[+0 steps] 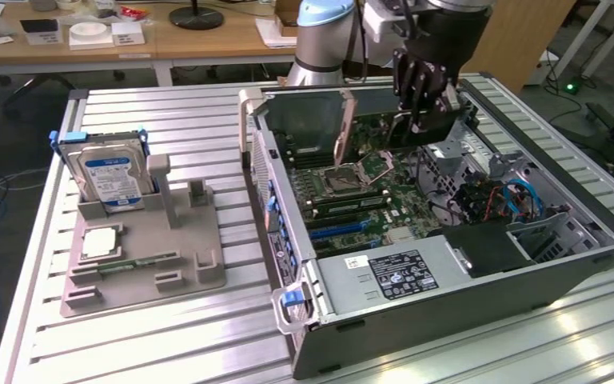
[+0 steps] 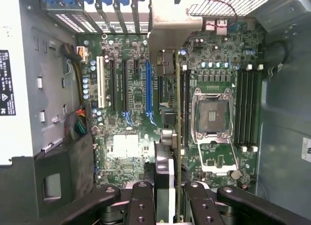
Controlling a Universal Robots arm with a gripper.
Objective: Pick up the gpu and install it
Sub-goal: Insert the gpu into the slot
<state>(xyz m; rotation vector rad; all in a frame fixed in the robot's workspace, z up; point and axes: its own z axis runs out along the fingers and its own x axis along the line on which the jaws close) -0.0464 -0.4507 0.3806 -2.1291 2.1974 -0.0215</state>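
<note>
My gripper (image 1: 422, 100) hangs over the open computer case (image 1: 563, 276) and is shut on the gpu (image 1: 427, 132), a dark flat card held upright above the motherboard (image 1: 344, 200). In the wrist view the gpu (image 2: 178, 137) shows edge-on as a thin line between my gripper's (image 2: 172, 203) black fingers (image 2: 142, 203), and its metal bracket (image 2: 172, 25) points toward the case's slot openings. The card hangs between the blue expansion slot (image 2: 148, 86) and the processor socket (image 2: 213, 113). I cannot tell whether its lower edge touches the board.
A grey fixture (image 1: 195, 272) on the exterior view's left holds a hard drive (image 1: 113, 178), a processor chip (image 1: 105, 240) and a green memory stick (image 1: 131, 262). The power supply (image 1: 392, 276), drive cage with cables (image 1: 499, 200) and case walls surround the motherboard.
</note>
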